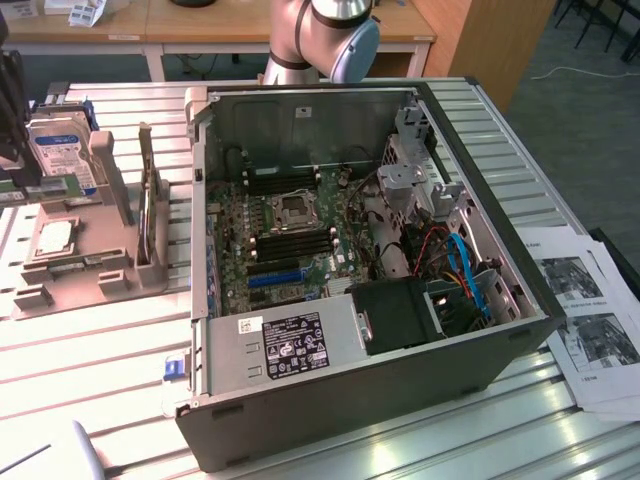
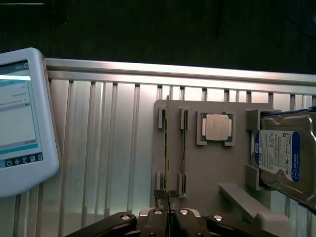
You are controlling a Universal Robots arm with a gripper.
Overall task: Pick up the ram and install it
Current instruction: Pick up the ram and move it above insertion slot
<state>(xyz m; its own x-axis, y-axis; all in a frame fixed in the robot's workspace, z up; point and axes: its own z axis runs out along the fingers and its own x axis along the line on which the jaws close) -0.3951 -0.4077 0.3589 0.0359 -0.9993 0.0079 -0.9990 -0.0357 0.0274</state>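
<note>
One ram stick (image 2: 168,143) stands on edge in a slot of a grey holder (image 2: 207,168) on the slatted counter (image 2: 98,148), near a processor chip (image 2: 217,127) and a hard drive (image 2: 281,155). The robot's claw (image 2: 168,217), clenched on a second ram stick, holds it lifted above the holder. An open computer case (image 1: 330,400) sits to the exterior view's right of the holder.

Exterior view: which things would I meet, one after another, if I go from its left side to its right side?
hard drive → ram, standing on edge → computer case, lying open → printed sheets
</note>
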